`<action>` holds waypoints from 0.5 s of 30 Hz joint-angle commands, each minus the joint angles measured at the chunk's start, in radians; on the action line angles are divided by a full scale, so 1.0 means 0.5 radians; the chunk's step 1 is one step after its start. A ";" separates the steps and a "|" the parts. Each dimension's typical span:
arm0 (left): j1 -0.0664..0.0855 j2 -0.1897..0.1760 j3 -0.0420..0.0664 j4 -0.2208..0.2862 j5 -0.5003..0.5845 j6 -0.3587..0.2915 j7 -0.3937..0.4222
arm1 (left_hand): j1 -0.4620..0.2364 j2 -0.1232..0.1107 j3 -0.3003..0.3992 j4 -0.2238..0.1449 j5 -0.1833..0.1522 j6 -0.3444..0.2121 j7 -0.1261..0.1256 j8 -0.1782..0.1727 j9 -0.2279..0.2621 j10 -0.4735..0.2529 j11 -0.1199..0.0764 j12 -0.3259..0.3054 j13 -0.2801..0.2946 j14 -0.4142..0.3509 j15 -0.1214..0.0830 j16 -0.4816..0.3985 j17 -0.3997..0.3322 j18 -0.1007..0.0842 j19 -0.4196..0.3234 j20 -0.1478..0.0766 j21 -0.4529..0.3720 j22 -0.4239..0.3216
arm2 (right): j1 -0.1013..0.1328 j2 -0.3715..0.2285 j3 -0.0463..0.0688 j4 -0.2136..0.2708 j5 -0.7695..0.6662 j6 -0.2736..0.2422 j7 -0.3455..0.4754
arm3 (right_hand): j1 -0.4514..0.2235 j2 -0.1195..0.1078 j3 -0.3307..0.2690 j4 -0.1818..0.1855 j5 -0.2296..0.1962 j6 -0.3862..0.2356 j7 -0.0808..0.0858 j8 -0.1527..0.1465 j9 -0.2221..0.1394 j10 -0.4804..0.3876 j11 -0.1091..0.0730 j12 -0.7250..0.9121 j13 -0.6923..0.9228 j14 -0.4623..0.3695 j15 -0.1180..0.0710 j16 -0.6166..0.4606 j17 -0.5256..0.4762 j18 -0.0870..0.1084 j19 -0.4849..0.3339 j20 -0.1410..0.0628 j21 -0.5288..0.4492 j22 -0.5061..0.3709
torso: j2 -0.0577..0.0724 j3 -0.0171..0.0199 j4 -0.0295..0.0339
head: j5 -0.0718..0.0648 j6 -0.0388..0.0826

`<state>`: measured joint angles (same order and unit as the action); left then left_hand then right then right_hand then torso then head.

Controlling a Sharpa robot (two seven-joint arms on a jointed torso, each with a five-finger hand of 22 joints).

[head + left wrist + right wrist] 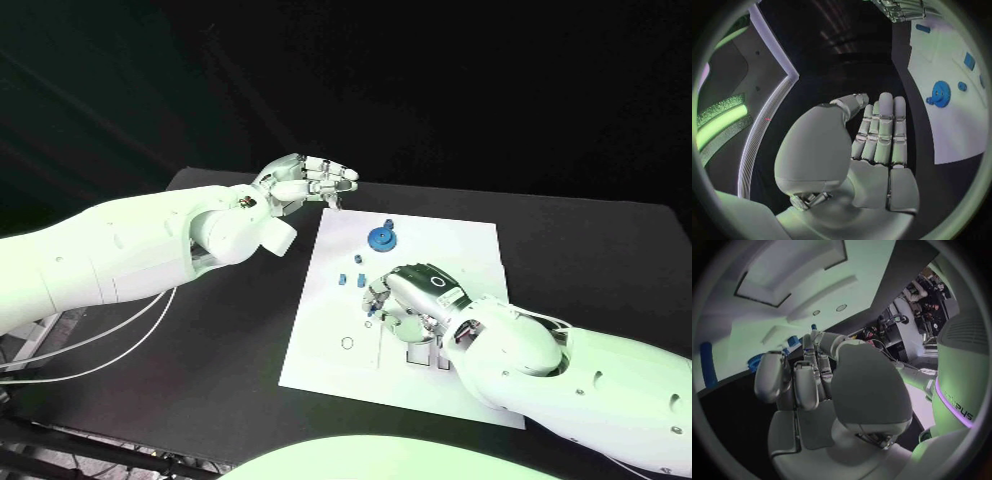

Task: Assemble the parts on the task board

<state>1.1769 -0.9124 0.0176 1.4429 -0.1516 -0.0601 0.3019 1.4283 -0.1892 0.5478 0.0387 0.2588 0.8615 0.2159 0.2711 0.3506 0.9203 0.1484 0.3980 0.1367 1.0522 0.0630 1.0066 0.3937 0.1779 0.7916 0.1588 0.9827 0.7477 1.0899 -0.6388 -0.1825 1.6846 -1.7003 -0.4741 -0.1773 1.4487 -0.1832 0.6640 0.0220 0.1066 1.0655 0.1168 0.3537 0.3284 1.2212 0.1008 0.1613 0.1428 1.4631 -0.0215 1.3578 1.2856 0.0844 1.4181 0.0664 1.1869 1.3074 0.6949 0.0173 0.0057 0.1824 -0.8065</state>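
White task board (433,250) flat on black bench (606,260), blue gear (382,238) near its far end, left robot hand (306,182) partly open holding nothing off the board, right robot hand (411,295) above the board beside small blue parts (351,275), grip hard to tell

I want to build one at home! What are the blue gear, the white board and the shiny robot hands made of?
The blue gear looks like plastic: solid even colour, matte, moulded teeth. The task board looks like a flat, matte white plate, perhaps plastic or painted; I can't tell which. The left hand and right hand have pale grey fingers that look like plastic, though painted metal could look the same.
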 commanded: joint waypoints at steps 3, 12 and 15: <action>0.001 0.005 0.001 0.002 0.000 0.032 0.007 | 0.023 0.016 0.034 -0.031 0.050 -0.015 0.001 -0.001 0.000 -0.019 0.000 0.003 -0.006 -0.023 0.003 -0.022 0.002 0.013 0.006 0.003 -0.002 0.006 | -0.011 0.006 -0.005 -0.007 -0.037 0.049 0.017 | -0.023 -0.003 0.000 -0.009 -0.002 0.001 0.007 -0.002 0.002 0.119 -0.103 -0.014 0.003 0.106 -0.013 -0.002 -0.003 -0.023 0.006 0.011 -0.002 0.287 | 0.000 -0.0015 0.002 | -0.004 -0.006; 0.001 0.002 0.001 0.004 -0.006 0.048 0.000 | -0.013 0.000 0.044 -0.026 0.042 -0.019 0.004 0.002 0.000 -0.025 0.004 0.008 -0.012 -0.018 0.009 -0.023 0.004 0.010 -0.006 0.007 0.012 0.019 | -0.019 0.013 -0.016 -0.020 -0.037 0.067 0.010 | -0.029 -0.002 -0.001 -0.009 -0.005 0.001 0.009 -0.004 0.003 0.119 -0.102 -0.017 0.003 0.106 -0.012 -0.001 -0.003 -0.023 0.006 0.013 -0.001 0.288 | 0.000 -0.0012 0.002 | -0.008 -0.011; 0.001 0.002 0.001 0.004 -0.007 0.053 -0.002 | -0.007 0.004 0.052 -0.031 0.046 -0.020 0.003 0.003 0.000 -0.026 0.003 0.010 -0.013 -0.018 0.007 -0.024 0.005 0.012 -0.007 0.006 0.013 0.020 | -0.021 0.016 -0.017 -0.018 -0.037 0.067 0.010 | -0.032 -0.001 -0.001 -0.010 -0.007 0.001 0.009 -0.004 0.003 0.119 -0.102 -0.018 0.004 0.106 -0.012 0.000 -0.003 -0.023 0.007 0.013 0.000 0.289 | 0.000 -0.0012 0.002 | -0.010 -0.012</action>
<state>1.1769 -0.9128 0.0174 1.4431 -0.1530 -0.0542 0.2986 1.4282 -0.1893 0.5700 0.0222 0.2822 0.8577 0.2195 0.2711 0.3506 0.9114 0.1503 0.3980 0.1311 1.0486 0.0666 0.9984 0.3952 0.1778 0.7916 0.1588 0.9858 0.7563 1.0807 -0.6322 -0.1908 1.6741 -1.7047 -0.4576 -0.1782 1.4446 -0.1872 0.6640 0.0219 0.1063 1.0653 0.1166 0.3500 0.3289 1.2375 0.0846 0.1557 0.1437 1.4633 -0.0214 1.3578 1.2857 0.0844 1.4181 0.0664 1.1869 1.3073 0.6949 0.0164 0.0063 0.1784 -0.8119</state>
